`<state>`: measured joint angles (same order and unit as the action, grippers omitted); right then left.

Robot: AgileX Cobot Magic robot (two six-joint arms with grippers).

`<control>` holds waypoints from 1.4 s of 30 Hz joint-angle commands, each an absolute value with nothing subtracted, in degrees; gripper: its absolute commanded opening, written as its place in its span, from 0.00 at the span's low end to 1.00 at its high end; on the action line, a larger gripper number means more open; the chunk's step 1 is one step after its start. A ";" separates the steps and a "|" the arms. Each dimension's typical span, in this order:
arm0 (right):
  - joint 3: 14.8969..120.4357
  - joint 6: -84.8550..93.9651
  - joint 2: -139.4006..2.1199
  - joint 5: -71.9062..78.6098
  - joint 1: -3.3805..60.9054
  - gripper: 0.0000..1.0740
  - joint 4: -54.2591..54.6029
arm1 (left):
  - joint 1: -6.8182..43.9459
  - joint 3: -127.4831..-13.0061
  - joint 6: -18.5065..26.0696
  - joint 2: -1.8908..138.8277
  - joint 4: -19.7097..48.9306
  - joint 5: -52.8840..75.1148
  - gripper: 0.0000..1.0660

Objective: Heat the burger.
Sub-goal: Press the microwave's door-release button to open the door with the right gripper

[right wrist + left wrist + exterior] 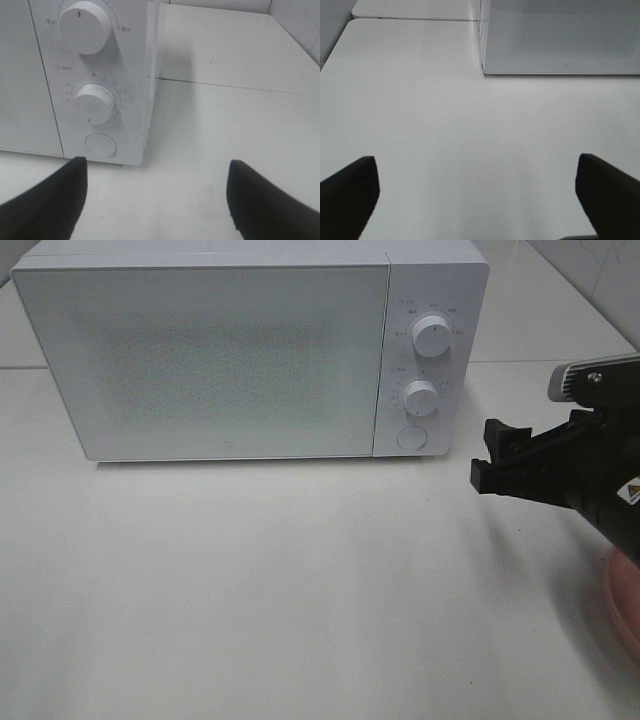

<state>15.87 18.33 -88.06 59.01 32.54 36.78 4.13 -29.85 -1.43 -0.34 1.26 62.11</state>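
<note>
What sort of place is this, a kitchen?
Probably a mock kitchen set up for testing: a closed white microwave with two dials stands on a plain white table, and a pink plate shows at the right.

High view fronting microwave, wrist views low over table, all sharing microwave

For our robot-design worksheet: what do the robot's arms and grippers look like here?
The right gripper is matte black with blocky, angular fingers; behind it sits a ribbed silver-grey housing and an orange-and-white label. The left gripper shows only as two dark wedge-shaped fingertips.
</note>
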 commanded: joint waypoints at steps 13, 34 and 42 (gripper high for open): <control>22.17 24.69 -94.82 61.94 45.03 0.71 51.11 | 4.07 -29.68 -1.49 -1.55 1.32 61.36 0.94; 22.75 9.51 -95.51 61.59 45.55 0.59 51.11 | 4.07 -29.68 -1.49 -1.55 1.32 61.36 0.94; 22.75 -16.84 -95.51 61.36 45.55 0.33 50.88 | 4.07 -29.68 -1.49 -1.55 1.32 61.36 0.94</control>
<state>22.00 -10.66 -95.68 61.31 45.26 51.22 4.13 -29.85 -1.43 -0.34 1.26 62.11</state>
